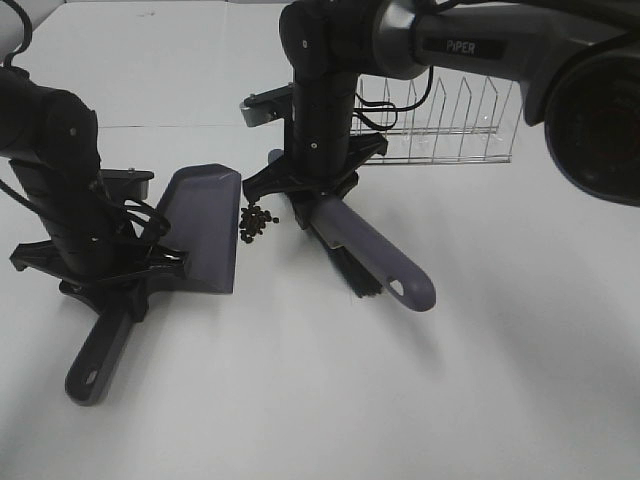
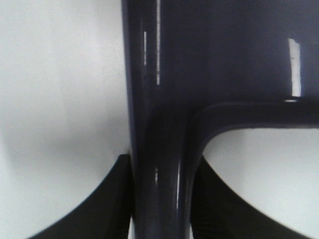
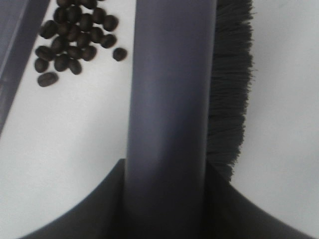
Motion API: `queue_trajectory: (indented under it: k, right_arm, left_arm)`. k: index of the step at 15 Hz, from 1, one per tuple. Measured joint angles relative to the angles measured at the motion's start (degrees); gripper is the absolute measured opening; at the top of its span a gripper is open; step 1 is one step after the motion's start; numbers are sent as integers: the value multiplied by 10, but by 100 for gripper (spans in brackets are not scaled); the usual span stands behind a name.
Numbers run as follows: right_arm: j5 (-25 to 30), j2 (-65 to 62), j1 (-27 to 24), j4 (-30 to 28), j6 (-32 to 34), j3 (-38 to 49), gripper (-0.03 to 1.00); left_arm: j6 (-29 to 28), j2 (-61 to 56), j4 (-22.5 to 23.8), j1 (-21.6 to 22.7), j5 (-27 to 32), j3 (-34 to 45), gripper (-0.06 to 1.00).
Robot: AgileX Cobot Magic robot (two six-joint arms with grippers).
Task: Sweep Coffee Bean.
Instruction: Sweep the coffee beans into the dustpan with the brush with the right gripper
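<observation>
The coffee beans [image 1: 257, 222] lie in a small dark cluster on the white table, just off the front lip of the grey dustpan [image 1: 205, 225]. My left gripper [image 1: 112, 272] is shut on the dustpan's handle [image 2: 159, 189], with the pan resting flat. My right gripper [image 1: 305, 195] is shut on the grey brush [image 1: 375, 252] near its head, right of the beans. The black bristles [image 1: 357, 278] point to the near side. In the right wrist view the beans [image 3: 75, 35] sit beside the brush handle [image 3: 169, 99], opposite the bristles [image 3: 229, 89], with the dustpan's edge [image 3: 12, 35] at the corner.
A wire dish rack [image 1: 440, 130] stands at the back right, behind the right arm. The dustpan's handle end [image 1: 95, 370] points toward the near left. The white table [image 1: 320, 400] stretches in front of both arms.
</observation>
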Motion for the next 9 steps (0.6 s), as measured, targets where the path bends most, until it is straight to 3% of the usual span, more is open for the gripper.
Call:
queue_trajectory:
  k: [6,9]
  right_arm:
    - [19,34,31,128,-68,-87,26]
    - [54,35,36,123,-71,-149,26]
  left_arm:
    - [-2,0,1,0,2,-1,26]
    - [-2,0,1,0,2,-1,26]
